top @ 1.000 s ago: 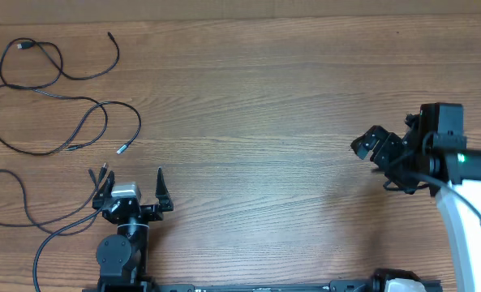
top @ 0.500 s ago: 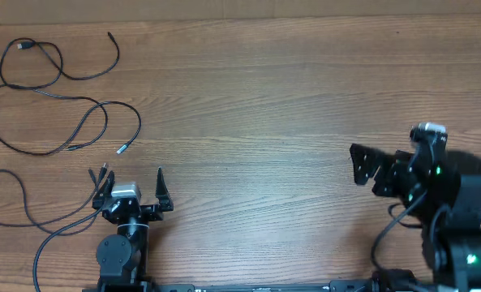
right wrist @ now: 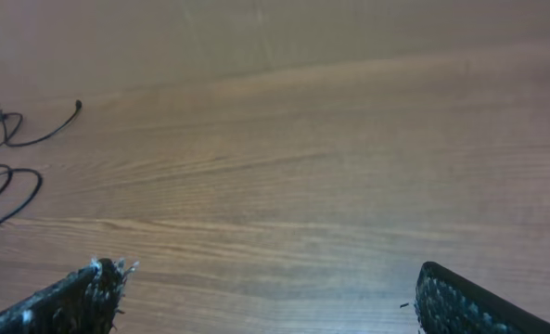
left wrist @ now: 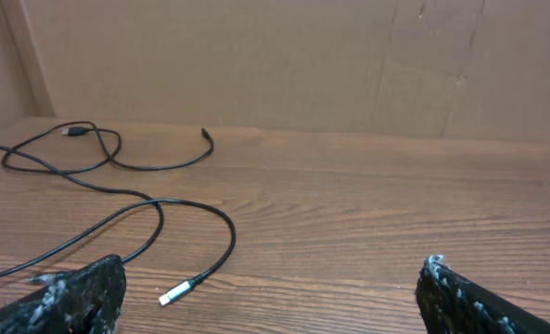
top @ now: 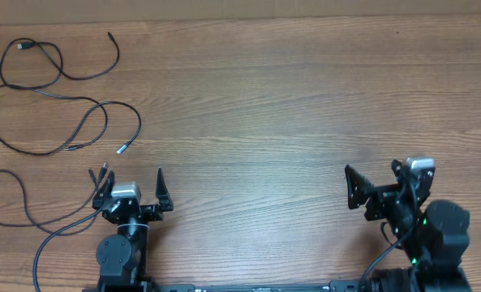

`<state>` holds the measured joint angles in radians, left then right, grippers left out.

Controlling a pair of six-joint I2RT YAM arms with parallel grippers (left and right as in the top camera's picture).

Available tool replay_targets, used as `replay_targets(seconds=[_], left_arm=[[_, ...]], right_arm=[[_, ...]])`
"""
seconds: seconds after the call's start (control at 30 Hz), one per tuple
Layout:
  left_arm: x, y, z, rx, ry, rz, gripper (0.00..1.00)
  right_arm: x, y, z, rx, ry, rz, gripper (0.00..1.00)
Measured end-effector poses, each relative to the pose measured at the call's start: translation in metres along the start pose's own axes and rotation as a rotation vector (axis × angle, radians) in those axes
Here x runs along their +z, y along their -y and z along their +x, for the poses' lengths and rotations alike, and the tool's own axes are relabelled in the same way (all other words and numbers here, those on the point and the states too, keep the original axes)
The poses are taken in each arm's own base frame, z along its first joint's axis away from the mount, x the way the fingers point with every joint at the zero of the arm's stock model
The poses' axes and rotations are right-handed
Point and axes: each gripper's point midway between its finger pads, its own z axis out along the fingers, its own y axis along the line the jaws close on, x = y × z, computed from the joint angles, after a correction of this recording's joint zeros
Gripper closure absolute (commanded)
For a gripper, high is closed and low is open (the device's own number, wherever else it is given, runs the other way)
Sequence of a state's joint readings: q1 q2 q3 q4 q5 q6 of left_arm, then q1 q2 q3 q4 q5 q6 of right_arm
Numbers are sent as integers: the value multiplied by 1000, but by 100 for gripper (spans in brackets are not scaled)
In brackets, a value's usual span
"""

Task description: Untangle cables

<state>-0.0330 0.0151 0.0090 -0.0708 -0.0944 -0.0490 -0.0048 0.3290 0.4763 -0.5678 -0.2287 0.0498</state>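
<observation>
Three thin black cables lie spread out at the table's left. One [top: 116,55] loops along the far left corner. A second [top: 139,123] curves below it and ends in a silver tip [top: 121,148], which also shows in the left wrist view [left wrist: 177,295]. A third [top: 1,173] loops at the near left, its plug ends [top: 99,172] beside my left gripper's left finger. My left gripper [top: 135,182] is open and empty, raised above the table at the front left [left wrist: 265,297]. My right gripper [top: 375,182] is open and empty at the front right [right wrist: 265,292], far from the cables.
The wooden table [top: 256,105] is backed by a cardboard wall [left wrist: 302,56]. The arm bases stand at the front edge. The cables' far ends show small at the left of the right wrist view [right wrist: 15,139].
My right arm has drawn back toward the front edge and turned, its gripper still open. The left arm and the cables have not moved.
</observation>
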Motion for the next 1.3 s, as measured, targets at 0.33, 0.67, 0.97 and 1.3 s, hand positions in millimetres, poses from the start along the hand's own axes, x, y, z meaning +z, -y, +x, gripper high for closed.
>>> replay_targets(seconds=[0.33,0.67,0.97,1.3], left_arm=[[0,0,0,0,0,0,0],[0,0,0,0,0,0,1],[0,0,0,0,0,0,1],[0,0,0,0,0,0,0]], right_arm=[[6,3,9,-102,215,-21,0],[13,5,10,-142,359,-33,0],[21,11,18,-139,370,-14,0],[23,22,24,-95,347,36,0]])
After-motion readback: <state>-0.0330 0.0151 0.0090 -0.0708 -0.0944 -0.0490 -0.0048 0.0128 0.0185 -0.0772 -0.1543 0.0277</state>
